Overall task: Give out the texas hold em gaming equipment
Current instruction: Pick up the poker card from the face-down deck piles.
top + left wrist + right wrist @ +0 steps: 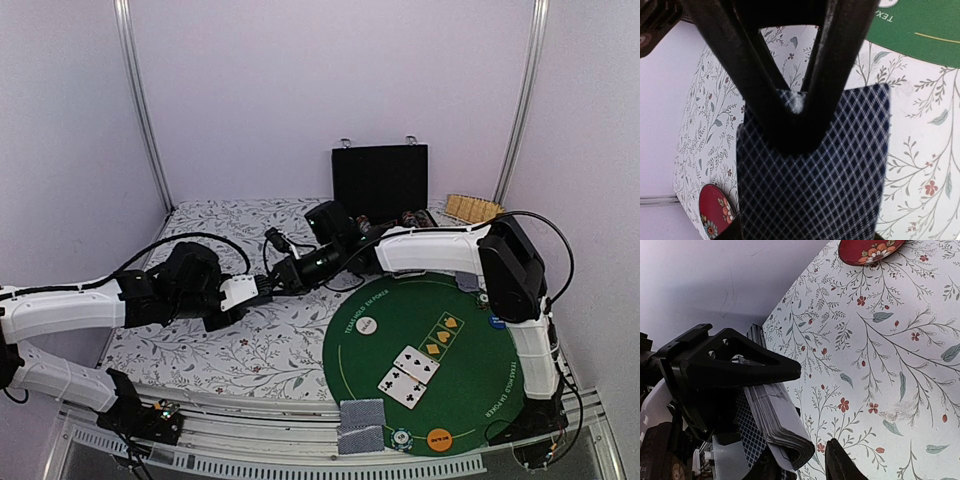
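My left gripper (258,292) is shut on a deck of playing cards (240,293) over the floral cloth, left of the green mat. In the left wrist view the blue-patterned top card (810,185) fills the space between my fingers. My right gripper (284,274) reaches across and meets it. In the right wrist view its jaws (802,465) stand open, straddling the deck's end (785,425), and one fingertip (837,460) stands apart from the cards. On the green mat (360,360) lie face-up cards (410,372), a face-down pile (361,425), a white disc (367,325), a blue disc (497,322), an orange disc (438,437) and a striped chip (401,438).
An open black case (380,180) stands at the back, with chips (415,217) in front of it and a woven tan piece (472,207) to its right. A red floral dish (870,249) sits on the cloth near the left wall, and also shows in the left wrist view (715,210).
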### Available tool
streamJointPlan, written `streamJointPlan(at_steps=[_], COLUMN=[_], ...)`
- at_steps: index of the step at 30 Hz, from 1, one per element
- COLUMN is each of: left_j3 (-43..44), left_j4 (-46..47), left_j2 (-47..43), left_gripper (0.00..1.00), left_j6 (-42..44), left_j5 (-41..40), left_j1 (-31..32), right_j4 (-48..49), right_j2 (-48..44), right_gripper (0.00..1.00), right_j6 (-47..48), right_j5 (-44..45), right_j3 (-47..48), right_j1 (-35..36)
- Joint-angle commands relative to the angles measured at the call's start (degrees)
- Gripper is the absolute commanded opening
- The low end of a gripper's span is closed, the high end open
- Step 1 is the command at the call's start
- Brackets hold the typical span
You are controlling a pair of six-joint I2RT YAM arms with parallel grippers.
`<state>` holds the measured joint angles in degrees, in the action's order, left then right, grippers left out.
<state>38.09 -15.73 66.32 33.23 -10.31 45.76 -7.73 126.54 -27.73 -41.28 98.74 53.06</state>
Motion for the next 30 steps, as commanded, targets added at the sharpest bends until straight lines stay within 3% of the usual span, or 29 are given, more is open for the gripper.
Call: streamJointPlan(at_steps=[1, 11, 22, 26, 30], left_j3=[-0.14, -0.29, -0.34, -0.36, -0.47], left_j4=[0.95, 0.92, 0.82, 0.87, 0.83], left_j2=[-0.18, -0.25, -0.24, -0.54, -0.76], left_gripper=[0.46, 0.46, 0.46, 0.46, 0.46], left_j6=[0.47, 0.43, 0.43, 0.43, 0.45], left_j5=[-0.42, -0.47, -0.59, -0.77, -0.71], left_j1=[0.61, 0.56, 0.61, 0.63, 0.58], right_j4=[-1.74, -4.28, -6.80, -11.34, -21.51], right_j2=[-3.37, -5.72, -12.58, -19.37, -26.32], right_gripper=[0.29, 0.04, 0.02, 0.02, 0.02], right_j6=[1.64, 2.58, 8.36, 17.32, 30.41], right_j5=[1.46, 1.40, 0.86, 3.12, 13.69], right_j3=[-0.71, -0.21, -2.47, -4.65, -9.22], right_j1=[-0.28, -0.39, -3.39, -5.18, -6.33])
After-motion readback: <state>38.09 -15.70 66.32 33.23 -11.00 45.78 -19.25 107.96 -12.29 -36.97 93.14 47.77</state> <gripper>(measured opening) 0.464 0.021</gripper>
